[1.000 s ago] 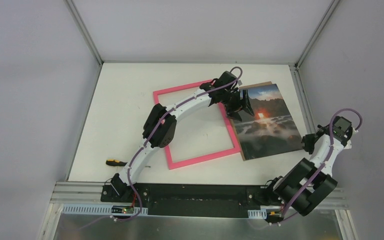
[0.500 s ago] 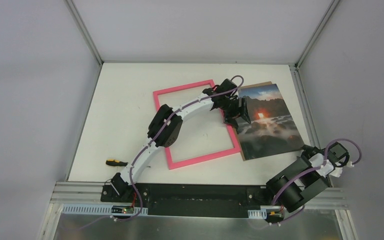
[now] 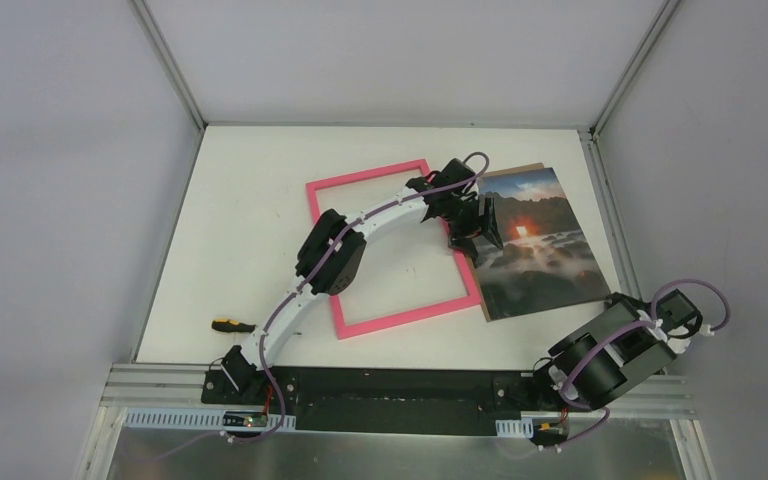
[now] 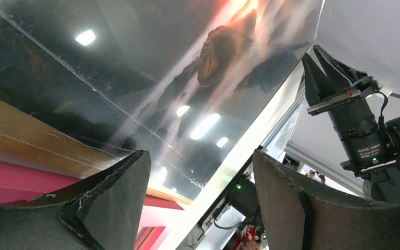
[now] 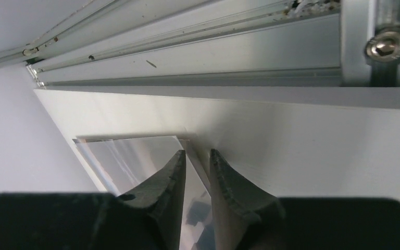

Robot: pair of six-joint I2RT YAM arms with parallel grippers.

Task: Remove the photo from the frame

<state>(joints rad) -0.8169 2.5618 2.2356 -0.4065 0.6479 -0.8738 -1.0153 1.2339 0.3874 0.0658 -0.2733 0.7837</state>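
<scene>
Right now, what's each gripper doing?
Left gripper: open, holding nothing, over the photo edge.
Right gripper: barely open, narrow gap, holding nothing.

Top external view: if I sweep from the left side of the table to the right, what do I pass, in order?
orange-handled screwdriver → pink frame → photo → right robot arm. The left arm's pincer sits over the join of frame and photo, so it is left out.

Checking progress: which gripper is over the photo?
The left gripper, open above the photo; the right gripper sits off its near corner.
</scene>
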